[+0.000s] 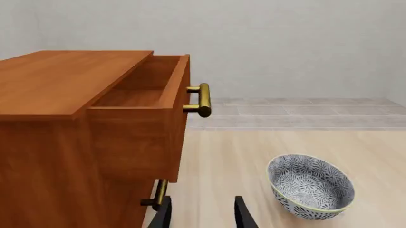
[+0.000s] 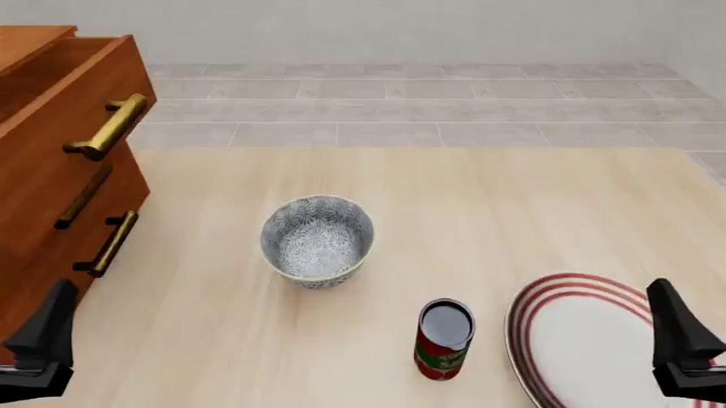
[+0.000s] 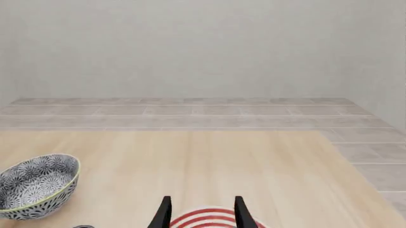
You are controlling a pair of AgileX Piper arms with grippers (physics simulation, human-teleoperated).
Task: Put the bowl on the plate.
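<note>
Grey-patterned bowl (image 2: 316, 240) sits apart from both tools – left tool (image 1: 201, 213) and right tool (image 3: 200, 213) spread

Around the bowl (image 2: 318, 240) you have open tabletop (image 2: 488, 204) on every side. The can (image 2: 444, 338) stands between bowl and plate (image 2: 579, 340), just beside the plate's rim, blocking a low straight path. On your left, the cabinet (image 2: 51, 170) with its open top drawer (image 2: 68, 81) walls off that edge.
</note>
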